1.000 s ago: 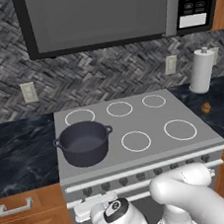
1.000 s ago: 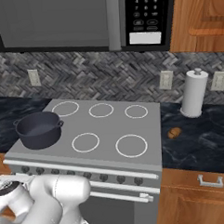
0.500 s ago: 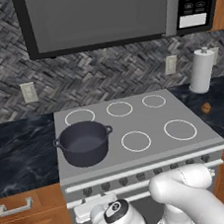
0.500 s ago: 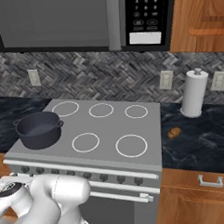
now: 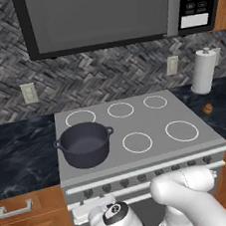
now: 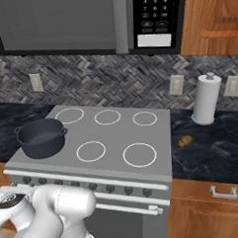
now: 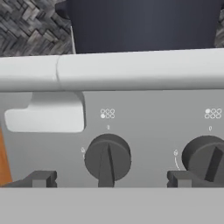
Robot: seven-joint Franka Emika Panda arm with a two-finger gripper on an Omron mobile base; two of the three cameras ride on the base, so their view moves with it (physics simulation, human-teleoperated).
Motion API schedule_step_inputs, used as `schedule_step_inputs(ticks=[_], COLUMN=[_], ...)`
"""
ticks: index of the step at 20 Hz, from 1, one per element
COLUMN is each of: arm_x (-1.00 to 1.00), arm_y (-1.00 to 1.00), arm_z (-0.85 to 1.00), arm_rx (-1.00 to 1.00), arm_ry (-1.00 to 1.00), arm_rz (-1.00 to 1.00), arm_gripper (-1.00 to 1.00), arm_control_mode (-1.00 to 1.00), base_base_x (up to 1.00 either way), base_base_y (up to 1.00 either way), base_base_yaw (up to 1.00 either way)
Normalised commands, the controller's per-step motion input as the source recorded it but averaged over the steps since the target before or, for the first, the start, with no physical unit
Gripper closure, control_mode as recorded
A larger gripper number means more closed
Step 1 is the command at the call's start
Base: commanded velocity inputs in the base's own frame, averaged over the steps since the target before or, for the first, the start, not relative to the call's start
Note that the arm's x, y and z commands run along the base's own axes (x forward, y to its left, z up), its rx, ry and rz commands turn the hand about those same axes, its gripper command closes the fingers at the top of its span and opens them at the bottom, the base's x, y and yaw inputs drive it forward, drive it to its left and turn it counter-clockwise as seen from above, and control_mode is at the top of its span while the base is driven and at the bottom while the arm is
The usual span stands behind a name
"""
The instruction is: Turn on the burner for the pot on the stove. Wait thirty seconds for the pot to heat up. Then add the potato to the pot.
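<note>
The dark grey pot (image 5: 85,144) (image 6: 41,137) stands on the front left ring of the stove (image 5: 151,121) (image 6: 116,132). Its wall rises above the stove's front lip in the hand view as the pot (image 7: 144,24). The potato (image 5: 208,108) (image 6: 185,141) lies on the dark counter to the right of the stove. My gripper (image 7: 109,179) is open, low in front of the knob row. A dark knob (image 7: 107,158) lies between its fingertips (image 7: 41,178), pointer straight down. A second knob (image 7: 205,157) sits beside the right fingertip, its pointer tilted.
A white paper towel roll (image 5: 203,71) (image 6: 206,99) stands behind the potato. The microwave (image 5: 108,13) hangs over the stove. Wooden drawers (image 5: 27,216) (image 6: 214,200) flank the range. My arm's white elbow (image 5: 184,186) bulges in front of the oven door.
</note>
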Motion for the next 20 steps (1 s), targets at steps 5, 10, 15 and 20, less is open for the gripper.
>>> schedule_step_inputs(ticks=[5, 10, 15, 20], arm_x=[0.20, 0.22, 0.07, 0.03], arm_y=[0.00, 0.00, 0.00, 0.00], arm_z=[0.00, 0.00, -0.12, -0.18], arm_rx=[0.00, 0.00, 0.00, 0.00], arm_ry=[0.00, 0.00, 0.00, 0.00], arm_rz=[0.00, 0.00, 0.00, 0.00], arm_gripper=[-1.00, -1.00, -1.00, -1.00], arm_control_mode=[-1.00, -1.00, -1.00, -1.00], base_base_x=[0.00, 0.00, 0.00, 0.00], base_base_y=[0.00, 0.00, 0.00, 0.00], base_base_yaw=[0.00, 0.00, 0.00, 0.00])
